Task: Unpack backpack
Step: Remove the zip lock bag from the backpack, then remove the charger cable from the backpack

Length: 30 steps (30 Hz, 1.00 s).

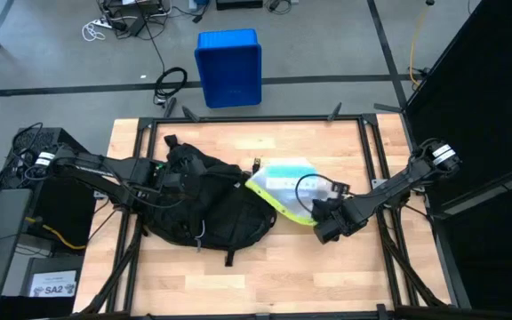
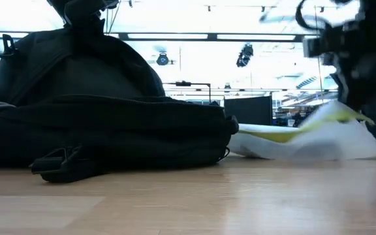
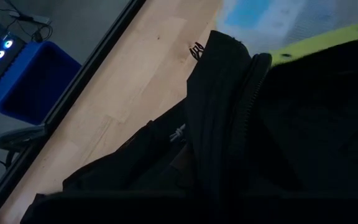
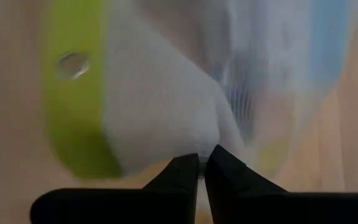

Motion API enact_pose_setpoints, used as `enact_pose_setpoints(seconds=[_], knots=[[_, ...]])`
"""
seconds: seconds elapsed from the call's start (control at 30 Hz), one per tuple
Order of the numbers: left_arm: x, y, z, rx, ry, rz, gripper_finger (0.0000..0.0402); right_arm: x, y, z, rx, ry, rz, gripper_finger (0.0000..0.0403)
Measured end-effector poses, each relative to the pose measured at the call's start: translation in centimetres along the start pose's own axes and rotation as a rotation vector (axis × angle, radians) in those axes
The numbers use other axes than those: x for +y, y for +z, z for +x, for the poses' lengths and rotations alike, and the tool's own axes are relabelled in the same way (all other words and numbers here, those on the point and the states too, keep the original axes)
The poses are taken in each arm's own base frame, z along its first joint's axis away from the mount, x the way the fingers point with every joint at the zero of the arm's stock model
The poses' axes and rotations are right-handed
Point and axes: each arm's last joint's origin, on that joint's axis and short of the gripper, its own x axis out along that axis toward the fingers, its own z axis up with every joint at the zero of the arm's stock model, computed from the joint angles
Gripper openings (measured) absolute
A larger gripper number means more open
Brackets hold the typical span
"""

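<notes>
The black backpack (image 1: 204, 203) lies on the wooden table, left of centre, its underside on the boards (image 2: 109, 140). My left gripper (image 1: 162, 183) is shut at the backpack's left end, where the fabric stands up in a peak (image 2: 77, 39). A translucent white-and-blue plastic bag with a lime-green edge (image 1: 284, 184) lies just right of the backpack's opening (image 3: 253, 68). My right gripper (image 4: 202, 163) is shut on the bag's near right end (image 1: 325, 222). My left gripper holds the backpack's fabric at its raised left end (image 2: 83, 26) from above, slanting down. Its fingers are lost against the dark fabric, so which part it has cannot be told. The backpack's body rests on the table. My right gripper pinches the bag's thin plastic (image 4: 199, 147) between its two fingertips, at the edge beside the lime-green strip (image 4: 73, 99). The fingers come steeply from above. The held end is raised a little (image 2: 341, 117); the remainder of the bag lies on the table (image 2: 305, 147).
A blue bin (image 1: 229, 67) stands on the floor beyond the table's far edge. Black frame rails (image 1: 363, 142) run along the table's sides. Bare wood (image 1: 283, 276) spreads along the near side. A loose strap (image 2: 61, 163) trails from the backpack's front.
</notes>
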Motion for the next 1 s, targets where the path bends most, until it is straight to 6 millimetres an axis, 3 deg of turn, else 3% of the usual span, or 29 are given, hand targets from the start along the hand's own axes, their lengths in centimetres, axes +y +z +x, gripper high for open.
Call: enact_pose_setpoints(seconds=[0.13, 0.27, 0.43, 0.8, 1.0], knots=[[0.0, 0.0, 0.0, -0.001, -0.001, 0.007, 0.0, -1.2, -0.7, 1.7, 0.041, -0.097, 0.12, 0.0], [0.0, 0.0, 0.0, -0.001, -0.001, 0.016, 0.0, -1.6, 0.0, 1.5, 0.038, -0.091, 0.119, 0.0004], [0.0, 0.0, 0.0, -0.001, -0.002, 0.019, 0.0, -1.6, 1.8, -0.2, -0.062, -0.099, 0.148, 0.0038], [0.0, 0.0, 0.0, 0.004, -0.011, 0.014, 0.0, -2.2, 5.4, -5.5, -0.18, -0.028, 0.105, 0.0175], [-0.2, 0.3, 0.0, -0.028, -0.021, 0.013, 0.0, -2.1, 7.5, -7.8, -0.329, 0.046, 0.121, 0.0226]])
